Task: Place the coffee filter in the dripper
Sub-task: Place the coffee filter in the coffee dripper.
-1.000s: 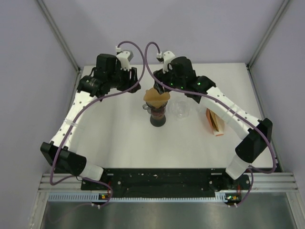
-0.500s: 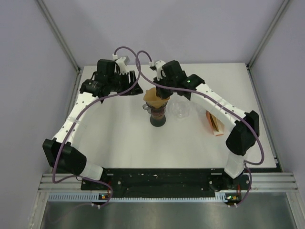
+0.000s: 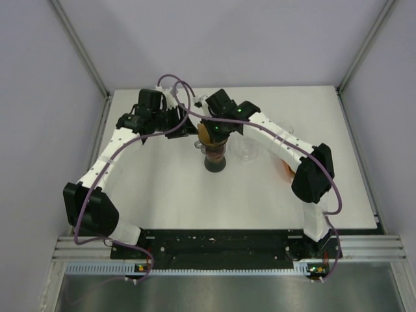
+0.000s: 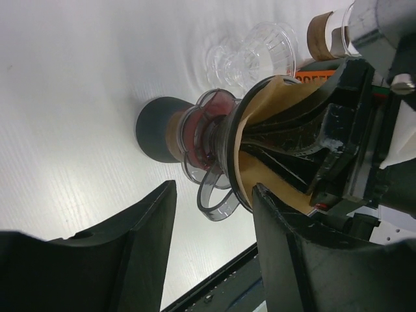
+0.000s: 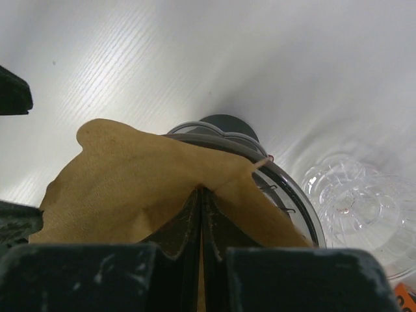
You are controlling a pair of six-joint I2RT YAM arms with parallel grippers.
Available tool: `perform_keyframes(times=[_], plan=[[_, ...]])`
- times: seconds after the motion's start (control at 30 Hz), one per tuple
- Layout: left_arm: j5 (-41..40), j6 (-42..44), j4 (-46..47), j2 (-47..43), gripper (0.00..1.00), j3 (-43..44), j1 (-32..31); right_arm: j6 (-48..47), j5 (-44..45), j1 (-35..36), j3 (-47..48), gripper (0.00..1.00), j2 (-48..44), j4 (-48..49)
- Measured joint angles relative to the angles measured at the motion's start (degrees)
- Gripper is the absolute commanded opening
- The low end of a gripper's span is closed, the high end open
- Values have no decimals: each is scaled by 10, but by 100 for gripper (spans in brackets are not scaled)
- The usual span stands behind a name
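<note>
Filter (image 5: 130,175) sits in the dripper (image 5: 292,195), with one flap riding over the rim at 10 o'clock from my right gripper (image 5: 199,195). Its jaws are together, tips down inside the paper. Pushing harder could tear it or topple the dripper, and lifting might drag it out. My left gripper (image 4: 213,188) stands apart at the dripper's 10 o'clock, seen from above.

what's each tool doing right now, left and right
left tool: open, holding nothing
right tool: shut, tips inside the coffee filter
</note>
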Motion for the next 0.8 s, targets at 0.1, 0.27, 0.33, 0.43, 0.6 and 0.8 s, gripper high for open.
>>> perform_keyframes(times=[0.1,0.27,0.33,0.43,0.6,0.8], plan=[[1,-9,3,1,55,-2,0,0,12,2,5,0,12,-2],[1,-16,5,1,55,-2,2,0,26,7,7,0,21,-3],[1,-16,4,1,55,-2,2,0,31,9,11,0,24,-5],[1,-16,4,1,55,-2,2,0,37,9,22,0,29,-15],[1,-18,7,1,54,-2,0,0,50,12,57,0,36,-38],[1,-14,18,2,47,-2,-15,-1,59,16,82,0,36,-42]])
